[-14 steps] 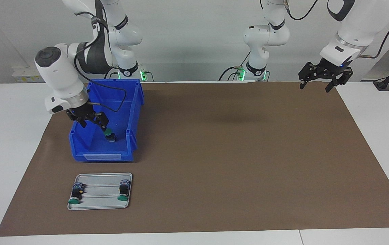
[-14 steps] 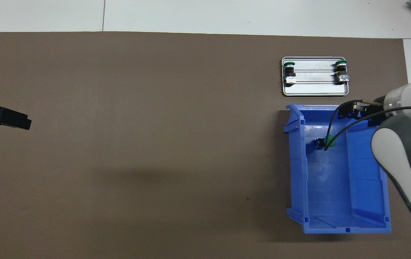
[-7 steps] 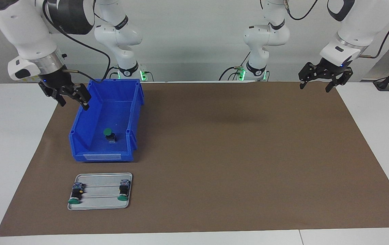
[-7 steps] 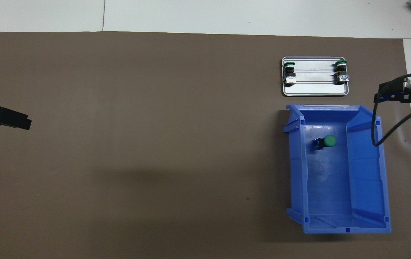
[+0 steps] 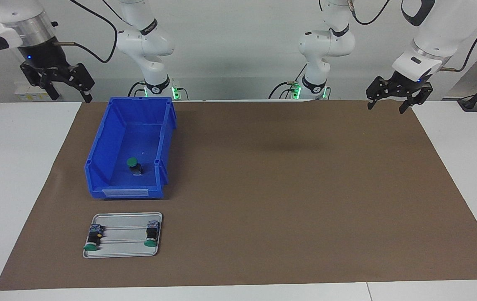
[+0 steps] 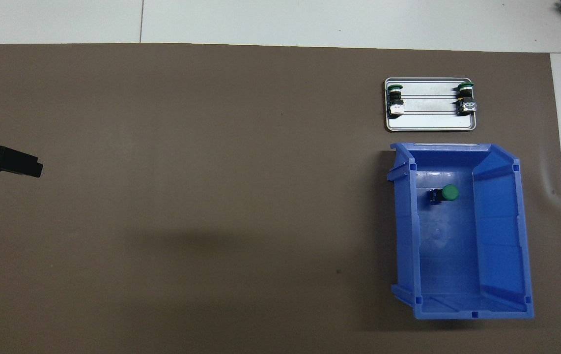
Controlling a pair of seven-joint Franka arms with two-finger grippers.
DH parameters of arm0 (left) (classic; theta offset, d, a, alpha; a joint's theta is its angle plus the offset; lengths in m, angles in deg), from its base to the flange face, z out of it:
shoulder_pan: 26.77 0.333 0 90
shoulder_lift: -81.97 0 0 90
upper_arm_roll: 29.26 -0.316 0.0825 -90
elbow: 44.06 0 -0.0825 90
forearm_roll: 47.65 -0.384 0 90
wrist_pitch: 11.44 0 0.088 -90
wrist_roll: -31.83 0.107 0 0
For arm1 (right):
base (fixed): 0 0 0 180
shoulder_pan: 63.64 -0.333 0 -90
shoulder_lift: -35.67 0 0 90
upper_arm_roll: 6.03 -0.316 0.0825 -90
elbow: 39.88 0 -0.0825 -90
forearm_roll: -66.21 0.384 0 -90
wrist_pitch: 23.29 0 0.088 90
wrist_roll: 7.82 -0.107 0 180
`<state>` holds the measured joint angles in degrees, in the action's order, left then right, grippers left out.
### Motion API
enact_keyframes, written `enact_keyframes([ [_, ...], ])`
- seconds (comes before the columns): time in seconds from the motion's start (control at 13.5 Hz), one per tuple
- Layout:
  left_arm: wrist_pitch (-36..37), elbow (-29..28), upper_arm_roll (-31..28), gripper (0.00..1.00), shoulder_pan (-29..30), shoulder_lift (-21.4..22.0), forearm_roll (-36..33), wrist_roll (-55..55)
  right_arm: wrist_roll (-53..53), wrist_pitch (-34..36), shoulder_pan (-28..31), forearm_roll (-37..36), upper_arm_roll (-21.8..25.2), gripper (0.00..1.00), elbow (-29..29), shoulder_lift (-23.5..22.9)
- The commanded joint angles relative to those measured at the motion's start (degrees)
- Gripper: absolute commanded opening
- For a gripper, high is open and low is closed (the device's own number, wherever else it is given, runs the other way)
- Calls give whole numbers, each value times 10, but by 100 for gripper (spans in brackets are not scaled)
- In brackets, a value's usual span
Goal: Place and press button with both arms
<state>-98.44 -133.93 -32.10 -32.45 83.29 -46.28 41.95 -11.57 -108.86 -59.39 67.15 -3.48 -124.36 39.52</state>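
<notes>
Button (image 5: 133,165) lies in the blue bin (image 5: 96,167) off to one side of the open, empty right gripper (image 5: 57,81); open left gripper (image 5: 397,94) waits.

No text, brand, number or sign can be read. The blue bin (image 5: 131,150) has a pale label strip (image 5: 125,192) on the wall that faces away from the robots, but nothing on it can be made out. The black collars (image 5: 156,88) at the arm bases carry small white marks, too small to read.
</notes>
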Motion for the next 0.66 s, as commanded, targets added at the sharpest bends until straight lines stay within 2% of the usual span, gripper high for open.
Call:
enact_keyframes([
  [0.0,-6,-21,2,100,4,18,0,0,30,-19,-9,-1,22,100,-62,32],
  [0.15,-6,-21,2,100,4,18,0,1,32,-66,-11,-1,23,100,-110,47],
  [0.59,-6,-21,2,100,4,18,0,0,29,-69,-9,-2,24,100,-93,31],
])
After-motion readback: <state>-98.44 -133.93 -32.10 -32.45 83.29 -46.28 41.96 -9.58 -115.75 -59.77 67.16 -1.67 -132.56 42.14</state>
